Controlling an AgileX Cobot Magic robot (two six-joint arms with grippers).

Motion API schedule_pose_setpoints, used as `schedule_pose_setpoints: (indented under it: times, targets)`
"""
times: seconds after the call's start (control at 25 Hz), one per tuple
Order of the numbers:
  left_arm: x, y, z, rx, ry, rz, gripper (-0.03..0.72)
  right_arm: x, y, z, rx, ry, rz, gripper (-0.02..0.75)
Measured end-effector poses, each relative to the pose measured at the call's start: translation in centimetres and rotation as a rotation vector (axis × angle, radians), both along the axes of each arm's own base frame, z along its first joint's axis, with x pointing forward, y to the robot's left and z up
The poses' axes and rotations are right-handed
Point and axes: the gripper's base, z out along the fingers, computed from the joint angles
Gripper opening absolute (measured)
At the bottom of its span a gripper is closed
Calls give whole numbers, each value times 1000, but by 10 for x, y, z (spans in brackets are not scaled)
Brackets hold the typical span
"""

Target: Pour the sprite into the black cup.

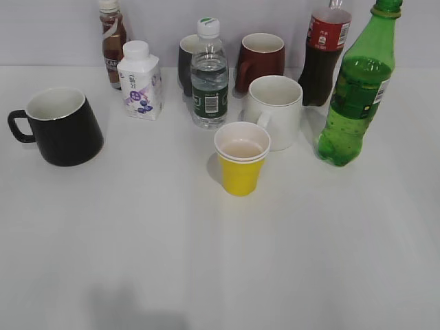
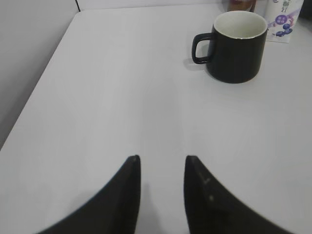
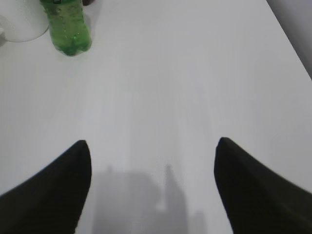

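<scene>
both claws hang empty over bare table [image 1: 206, 261]: right claw [image 3: 152, 146] spread wide, left claw [image 2: 162, 158] slightly parted. crowded neighbours risk a knock when grabbing the sprite [image 1: 357, 89]; black cup [image 1: 62, 127] sits well apart.

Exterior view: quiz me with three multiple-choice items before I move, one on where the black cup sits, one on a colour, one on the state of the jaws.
1. Where is the black cup?
A. far left of the table
B. behind the water bottle
C. beside the sprite

2. What colour is the paper cup in the middle?
A. red
B. yellow
C. blue

3. How does the right gripper stand?
A. shut on the sprite
B. shut on nothing
C. open, holding nothing

Answers: 1 A, it stands alone at the left edge, handle pointing left. 2 B, its outside is yellow. 3 C, its jaws are wide apart over bare table, the sprite far ahead.
</scene>
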Motion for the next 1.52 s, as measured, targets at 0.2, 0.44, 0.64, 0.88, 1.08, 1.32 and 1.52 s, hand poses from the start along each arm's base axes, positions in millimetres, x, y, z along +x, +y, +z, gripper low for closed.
schedule_pose_setpoints:
  times: [0.2,0.44,0.64,0.88,1.08,1.32,1.52]
  targets:
    - [0,0,0,0,0,0,241,0,0,0,0,0,0,588]
    - [0,0,1,0,-5,0,241,0,0,0,0,0,0,588]
    - [8,-6,36,-29,-398,-66,241,0,0,0,0,0,0,588]
    - [48,-14,51,-2,-802,-136,241,0,0,0,0,0,0,588]
    - [107,-20,12,-13,-637,-165,241,0,0,0,0,0,0,588]
    - [168,-25,-50,-38,-337,-185,249,0,0,0,0,0,0,588]
    - [206,-29,-95,-73,-235,-196,293,0,0,0,0,0,0,588]
